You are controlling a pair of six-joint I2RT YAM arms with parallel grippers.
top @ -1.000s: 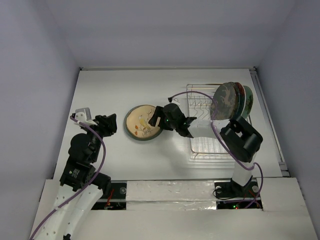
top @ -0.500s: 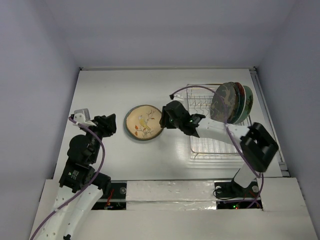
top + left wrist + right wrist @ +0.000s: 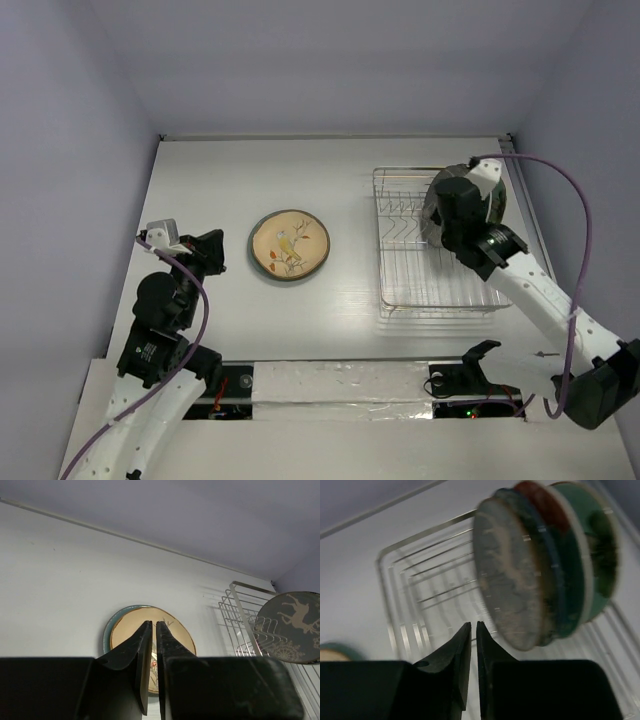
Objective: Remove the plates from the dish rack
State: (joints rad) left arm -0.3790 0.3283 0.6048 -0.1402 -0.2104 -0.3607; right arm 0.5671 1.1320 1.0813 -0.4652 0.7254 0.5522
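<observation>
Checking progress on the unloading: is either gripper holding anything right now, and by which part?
Nothing is held. The left gripper and the right gripper are both shut and empty.

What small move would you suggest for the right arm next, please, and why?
Probably open the right end effector and ease it over the rim of the front plate. It is shut and empty, just short of the plates standing upright in the rack, and the tan plate lies on a teal one on the table.

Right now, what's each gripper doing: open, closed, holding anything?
Left gripper: fingers closed, holding nothing.
Right gripper: fingers closed, holding nothing.
</observation>
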